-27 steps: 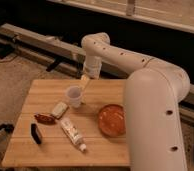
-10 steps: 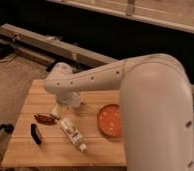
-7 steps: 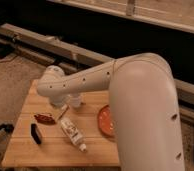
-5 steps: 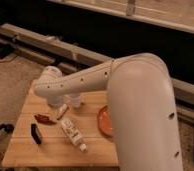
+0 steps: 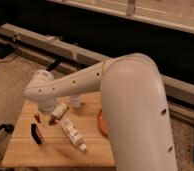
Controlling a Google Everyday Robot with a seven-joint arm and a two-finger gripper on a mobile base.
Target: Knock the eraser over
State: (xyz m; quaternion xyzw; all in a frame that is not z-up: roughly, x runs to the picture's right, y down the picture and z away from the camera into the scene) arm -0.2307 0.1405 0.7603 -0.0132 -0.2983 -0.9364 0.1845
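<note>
A white robot arm point(image 5: 90, 80) reached low over a wooden table point(image 5: 25, 155); its gripper point(image 5: 51, 111) hung beside a white packet point(image 5: 60, 109), grip state impossible to tell; the dark eraser point(image 5: 36, 133) sat on the table nearby, apart from it.

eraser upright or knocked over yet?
Looks upright: the eraser shows only its black narrow edge. It stands apart from the gripper, which sits low beside the red wrapper.

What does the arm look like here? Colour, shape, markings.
Arm: smooth off-white shell, fat rounded links, a row of small dark dots along the forearm; no cables or labels visible. Gripper is low over the table, under the wrist, mostly hidden.
</note>
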